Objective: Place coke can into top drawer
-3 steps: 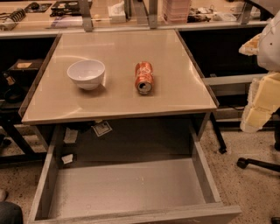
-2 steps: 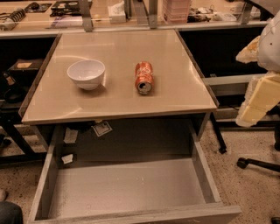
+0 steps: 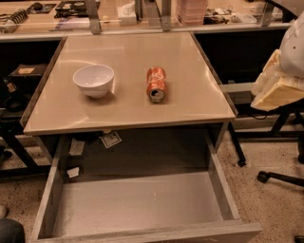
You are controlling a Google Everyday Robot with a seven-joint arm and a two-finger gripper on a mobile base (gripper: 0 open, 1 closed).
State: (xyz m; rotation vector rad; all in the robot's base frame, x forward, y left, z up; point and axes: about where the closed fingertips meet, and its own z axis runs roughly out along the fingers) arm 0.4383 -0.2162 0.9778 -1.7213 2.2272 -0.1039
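The coke can (image 3: 156, 83) lies on its side near the middle of the beige tabletop (image 3: 190, 107), with its silver end facing the front. The top drawer (image 3: 137, 204) is pulled out wide below the tabletop's front edge, showing its pale grey bottom with a few paper tags at its back left. My gripper (image 3: 278, 88) shows as a white and cream shape at the right edge of the view. It is beside the table's right side, well away from the can and holding nothing that I can see.
A white bowl (image 3: 94, 79) stands upright on the tabletop, left of the can. A cluttered bench (image 3: 118, 14) runs behind the table. Chair legs with casters (image 3: 273, 176) stand on the speckled floor at right. Paper tags (image 3: 110, 139) lie in the drawer.
The white and cream gripper shape at the right edge has partly closed. The can, bowl and drawer have not moved.
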